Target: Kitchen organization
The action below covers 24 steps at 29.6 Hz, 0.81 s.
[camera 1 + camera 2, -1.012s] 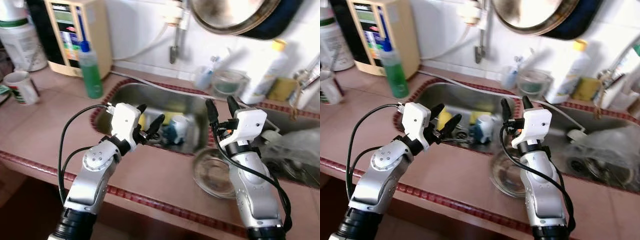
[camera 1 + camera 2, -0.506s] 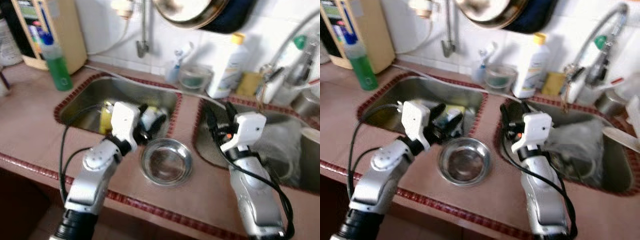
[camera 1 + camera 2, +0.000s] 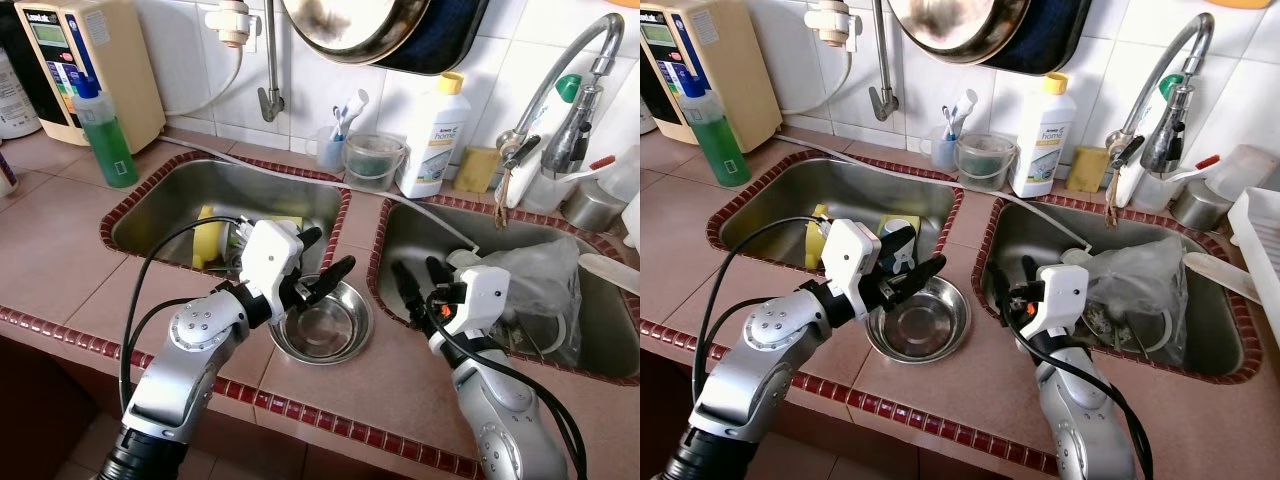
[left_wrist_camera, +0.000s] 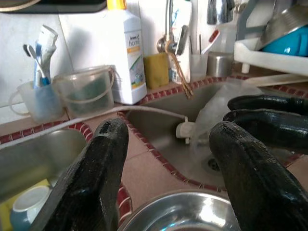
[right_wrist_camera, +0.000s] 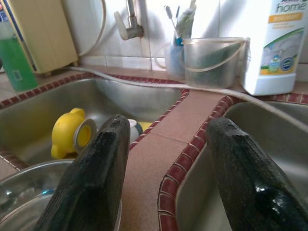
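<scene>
A shallow steel bowl [image 3: 320, 322] sits on the tiled counter strip [image 3: 400, 370] between the two sinks, near the front edge. My left gripper [image 3: 325, 262] is open just above the bowl's far rim, holding nothing; in its wrist view the bowl [image 4: 192, 211] lies below the fingers [image 4: 91, 178]. My right gripper [image 3: 418, 285] is open and empty over the near left corner of the right sink [image 3: 600, 355], a little to the right of the bowl. Its wrist view looks across the bowl's rim [image 5: 29, 202] to a yellow toy [image 5: 67, 132] in the left sink.
The left sink [image 3: 150, 215] holds a yellow toy [image 3: 207, 235] and a cup. A crumpled plastic bag [image 3: 530, 280] lies in the right sink. Along the back stand a green bottle [image 3: 103, 135], a toothbrush cup [image 3: 330, 150], a plastic tub [image 3: 373, 162], a white detergent bottle [image 3: 432, 135] and the faucet [image 3: 560, 80].
The camera has swung right and steadied, so the whole scene shifted left. The right gripper has come lower. The left one now hangs over the bowl, which has stayed in place.
</scene>
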Motion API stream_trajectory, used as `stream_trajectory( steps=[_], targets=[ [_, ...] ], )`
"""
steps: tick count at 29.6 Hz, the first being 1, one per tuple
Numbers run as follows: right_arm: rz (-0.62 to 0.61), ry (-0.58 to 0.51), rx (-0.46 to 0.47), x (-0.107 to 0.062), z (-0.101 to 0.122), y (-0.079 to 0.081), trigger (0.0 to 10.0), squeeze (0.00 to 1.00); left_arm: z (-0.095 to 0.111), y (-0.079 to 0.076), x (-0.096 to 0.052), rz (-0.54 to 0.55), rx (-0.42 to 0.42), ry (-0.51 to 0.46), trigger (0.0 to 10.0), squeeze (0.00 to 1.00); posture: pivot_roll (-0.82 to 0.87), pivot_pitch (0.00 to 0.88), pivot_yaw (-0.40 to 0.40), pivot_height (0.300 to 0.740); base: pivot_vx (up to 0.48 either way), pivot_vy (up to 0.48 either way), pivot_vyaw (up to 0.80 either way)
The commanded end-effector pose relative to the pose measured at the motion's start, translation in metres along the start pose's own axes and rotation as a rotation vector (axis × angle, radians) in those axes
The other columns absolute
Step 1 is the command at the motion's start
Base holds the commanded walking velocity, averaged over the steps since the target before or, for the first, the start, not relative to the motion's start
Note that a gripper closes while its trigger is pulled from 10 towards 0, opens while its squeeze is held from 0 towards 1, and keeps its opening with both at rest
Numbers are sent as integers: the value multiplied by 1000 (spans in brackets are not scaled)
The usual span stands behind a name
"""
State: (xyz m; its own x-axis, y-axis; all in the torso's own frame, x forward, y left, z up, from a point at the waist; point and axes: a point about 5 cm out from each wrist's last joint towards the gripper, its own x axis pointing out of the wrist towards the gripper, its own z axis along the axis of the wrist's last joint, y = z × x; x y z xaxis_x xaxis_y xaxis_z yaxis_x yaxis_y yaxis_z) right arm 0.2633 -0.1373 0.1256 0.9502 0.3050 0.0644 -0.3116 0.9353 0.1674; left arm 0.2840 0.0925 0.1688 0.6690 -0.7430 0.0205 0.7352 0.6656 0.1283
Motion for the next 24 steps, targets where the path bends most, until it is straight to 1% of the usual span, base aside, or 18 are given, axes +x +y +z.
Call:
stream_trajectory(
  steps=[1, 5, 7, 8, 10, 13, 14, 24],
  targets=[
    [21, 3, -16, 1, 4, 1, 10000, 0, 3, -6, 0, -42, 7, 2, 10000, 0, 40, 2, -31, 740, 0, 0, 0],
    [74, 41, -17, 8, 3, 3, 10000, 0, 2, -18, -5, -131, 36, 36, 10000, 0, 47, 5, -33, 740, 0, 0, 0],
    [92, 48, -15, 9, 3, 4, 10000, 0, 1, -20, -6, -147, 28, 42, 10000, 0, 48, 5, -34, 740, 0, 0, 0],
    [119, 63, -23, 11, 2, 4, 10000, 0, 2, -23, -7, -163, 17, 42, 10000, 0, 50, 5, -36, 740, 0, 0, 0],
    [132, 74, -33, 12, 1, 4, 10000, 0, 3, -25, -8, -169, 17, 39, 10000, 0, 50, 5, -36, 740, 0, 0, 0],
    [158, 106, -16, 14, -2, 3, 10000, 0, 3, -25, -9, -171, 19, 41, 10000, 0, 55, 6, -41, 740, 0, 0, 0],
    [177, 125, 3, 14, -3, 3, 10000, 0, 2, -25, -10, -170, 19, 45, 10000, 0, 57, 7, -45, 740, 0, 0, 0],
    [177, 125, 3, 14, -3, 3, 10000, 0, 2, -25, -10, -170, 19, 45, 10000, 0, 57, 7, -45, 740, 0, 0, 0]
  ],
)
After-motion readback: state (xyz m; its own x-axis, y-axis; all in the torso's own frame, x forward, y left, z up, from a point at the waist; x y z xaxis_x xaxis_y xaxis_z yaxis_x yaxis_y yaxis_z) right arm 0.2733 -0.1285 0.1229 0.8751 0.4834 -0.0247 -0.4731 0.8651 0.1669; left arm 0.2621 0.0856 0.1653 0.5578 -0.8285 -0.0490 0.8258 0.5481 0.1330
